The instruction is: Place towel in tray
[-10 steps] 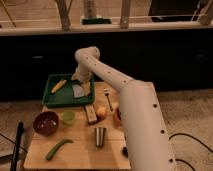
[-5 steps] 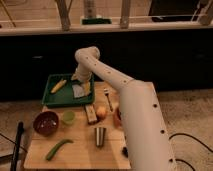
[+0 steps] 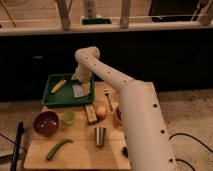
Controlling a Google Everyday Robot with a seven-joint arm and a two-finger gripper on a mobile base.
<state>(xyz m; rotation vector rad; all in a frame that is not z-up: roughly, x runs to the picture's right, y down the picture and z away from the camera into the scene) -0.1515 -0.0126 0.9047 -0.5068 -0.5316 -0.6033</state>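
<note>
Gripper (image 3: 79,80) hangs over the tray (image 3: 52,102), at the towel (image 3: 80,91); its grip state cannot be told. Towel is probably light and limp: pinch a raised fold.

Pale towel (image 3: 79,91) lies in green tray (image 3: 56,98) beneath gripper (image 3: 80,81).

The end effector (image 3: 80,80) hangs over the right part of the tray (image 3: 56,98), with the towel (image 3: 78,91) just below it, inside the rim. Corn (image 3: 58,86) lies at the tray's left. A red bowl (image 3: 45,123) sits on the surface (image 3: 80,156).
</note>
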